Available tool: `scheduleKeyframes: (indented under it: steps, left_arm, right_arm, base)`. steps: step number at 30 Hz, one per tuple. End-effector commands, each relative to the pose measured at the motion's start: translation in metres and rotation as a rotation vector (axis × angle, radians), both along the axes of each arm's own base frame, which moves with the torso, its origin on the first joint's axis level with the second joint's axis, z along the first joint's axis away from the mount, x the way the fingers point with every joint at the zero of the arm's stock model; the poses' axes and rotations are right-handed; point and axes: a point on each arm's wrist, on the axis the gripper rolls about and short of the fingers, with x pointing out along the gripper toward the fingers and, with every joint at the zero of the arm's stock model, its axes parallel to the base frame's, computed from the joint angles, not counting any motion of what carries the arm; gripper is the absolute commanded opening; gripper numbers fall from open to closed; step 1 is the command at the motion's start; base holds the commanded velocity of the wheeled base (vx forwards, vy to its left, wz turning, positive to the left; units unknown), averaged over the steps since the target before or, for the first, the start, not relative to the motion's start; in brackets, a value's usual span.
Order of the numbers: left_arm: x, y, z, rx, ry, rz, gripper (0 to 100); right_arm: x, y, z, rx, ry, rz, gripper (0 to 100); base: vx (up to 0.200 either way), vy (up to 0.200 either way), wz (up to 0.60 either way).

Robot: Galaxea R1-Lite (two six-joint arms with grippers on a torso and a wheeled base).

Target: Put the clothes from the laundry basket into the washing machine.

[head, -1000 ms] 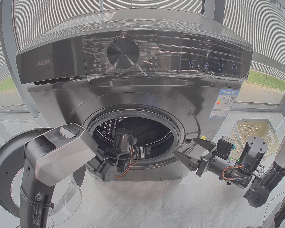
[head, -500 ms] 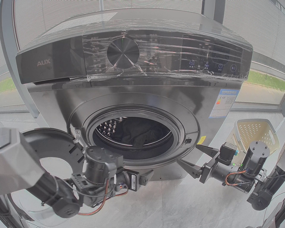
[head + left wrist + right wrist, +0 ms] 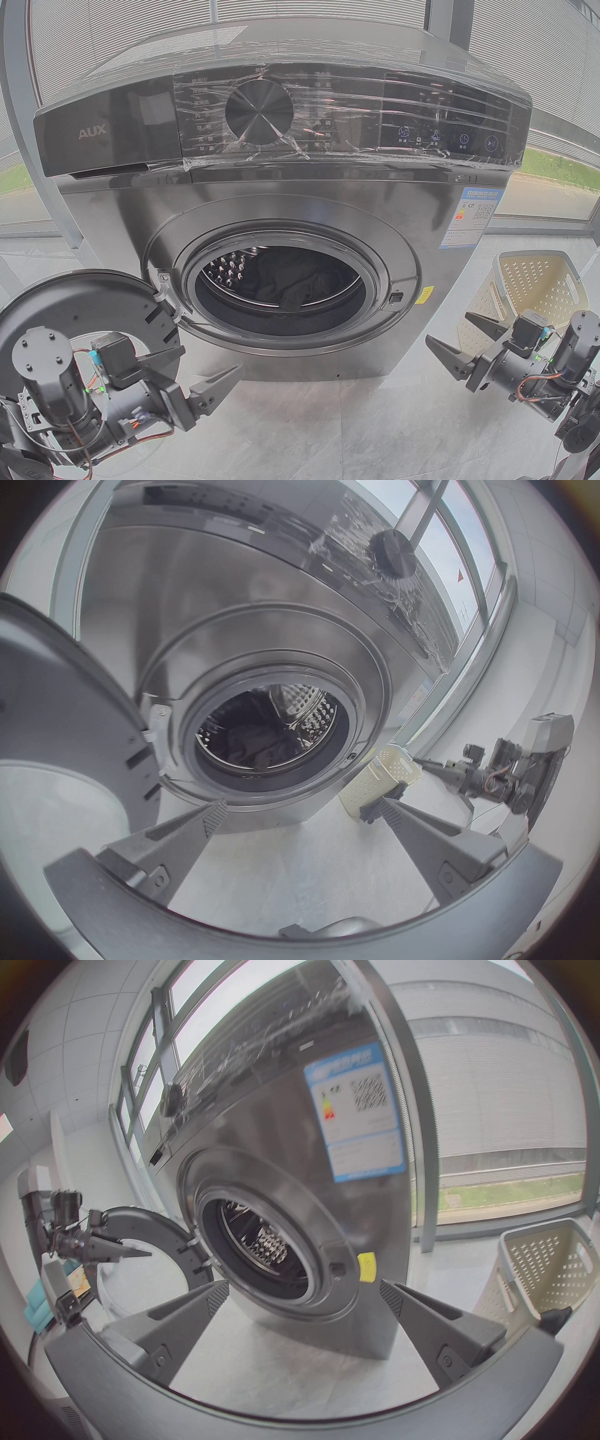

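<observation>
The left gripper [image 3: 209, 361] is hanging low in front of the open door [image 3: 75, 300], its fingers spread wide and holding nothing. The right gripper [image 3: 450, 328] is likewise gaping and empty, sitting just in front of the cream laundry basket [image 3: 537, 281]. Between the two, bare pale floor [image 3: 350, 425] is leaving the drum mouth unobstructed. The dark clothes [image 3: 284, 275] are lying inside the drum of the washing machine [image 3: 281, 156], behind the round rim.

Print is showing in several spots but is not being read off here: a logo on the drawer panel, a blue-and-white energy label [image 3: 472, 215] on the front at the robot's right, a small yellow sticker [image 3: 424, 294] beside the door latch, and icons on the film-wrapped panel around the dial [image 3: 259, 111].

Since a second ago, the left arm is pulling out of the drum and rising to the robot's left, while the right gripper is sinking and drawing back toward the basket.
</observation>
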Motion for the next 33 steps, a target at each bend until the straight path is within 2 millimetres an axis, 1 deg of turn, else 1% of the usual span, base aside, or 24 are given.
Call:
scheduleKeyframes:
  steps: [1, 3, 6, 7, 10, 11, 12, 14, 15, 18, 21, 22, 23, 28, 33]
  left_arm:
    - [-0.022, 0.027, -0.002, 0.015, -0.052, 0.027, 100]
    - [-0.027, 0.036, -0.002, 0.031, -0.077, 0.049, 100]
    - [-0.031, 0.044, 0.002, 0.032, -0.116, 0.071, 100]
    - [-0.031, 0.044, 0.002, 0.032, -0.116, 0.071, 100]
    - [-0.036, 0.053, 0.008, 0.006, -0.159, 0.109, 100]
    - [-0.036, 0.053, 0.008, 0.006, -0.159, 0.109, 100]
    - [-0.039, 0.057, 0.007, 0.011, -0.169, 0.124, 100]
    - [-0.041, 0.061, 0.004, 0.041, -0.177, 0.134, 100]
    - [-0.041, 0.061, 0.004, 0.041, -0.177, 0.134, 100]
    - [-0.041, 0.064, 0.001, 0.067, -0.177, 0.155, 100]
    - [-0.041, 0.066, -0.001, 0.074, -0.171, 0.170, 100]
    - [-0.042, 0.067, -0.002, 0.076, -0.168, 0.171, 100]
    - [-0.043, 0.068, -0.004, 0.086, -0.161, 0.177, 100]
    - [-0.045, 0.070, -0.006, 0.098, -0.148, 0.180, 100]
    - [-0.059, 0.078, -0.002, 0.115, -0.208, 0.175, 100]
  right_arm:
    - [-0.013, -0.013, 0.015, 0.029, -0.074, -0.071, 100]
    - [-0.015, -0.014, 0.015, 0.022, -0.062, -0.087, 100]
    - [-0.019, -0.020, 0.015, 0.003, -0.039, -0.115, 100]
    - [-0.019, -0.020, 0.015, 0.003, -0.039, -0.115, 100]
    - [-0.023, -0.034, 0.018, -0.022, -0.025, -0.173, 100]
    - [-0.023, -0.034, 0.018, -0.022, -0.025, -0.173, 100]
    - [-0.028, -0.042, 0.018, -0.031, -0.005, -0.208, 100]
    - [-0.034, -0.051, 0.018, -0.045, 0.017, -0.238, 100]
    - [-0.034, -0.051, 0.018, -0.045, 0.017, -0.238, 100]
    - [-0.050, -0.059, 0.016, -0.059, 0.074, -0.245, 100]
    - [-0.067, -0.065, 0.018, -0.061, 0.074, -0.244, 100]
    - [-0.068, -0.066, 0.018, -0.061, 0.074, -0.245, 100]
    - [-0.076, -0.069, 0.017, -0.064, 0.073, -0.246, 100]
    - [-0.085, -0.074, 0.017, -0.067, 0.070, -0.262, 100]
    - [-0.096, -0.083, 0.020, -0.044, 0.025, -0.324, 100]
  base:
    - [0.000, 0.000, 0.00]
    - [0.000, 0.000, 0.00]
    - [0.000, 0.000, 0.00]
    - [0.000, 0.000, 0.00]
    - [0.000, 0.000, 0.00]
    - [0.000, 0.000, 0.00]
    - [0.000, 0.000, 0.00]
    - [0.000, 0.000, 0.00]
    - [0.000, 0.000, 0.00]
    - [0.000, 0.000, 0.00]
    - [0.000, 0.000, 0.00]
    - [0.000, 0.000, 0.00]
    - [0.000, 0.000, 0.00]
    - [0.000, -0.200, 0.00]
    - [0.000, -0.200, 0.00]
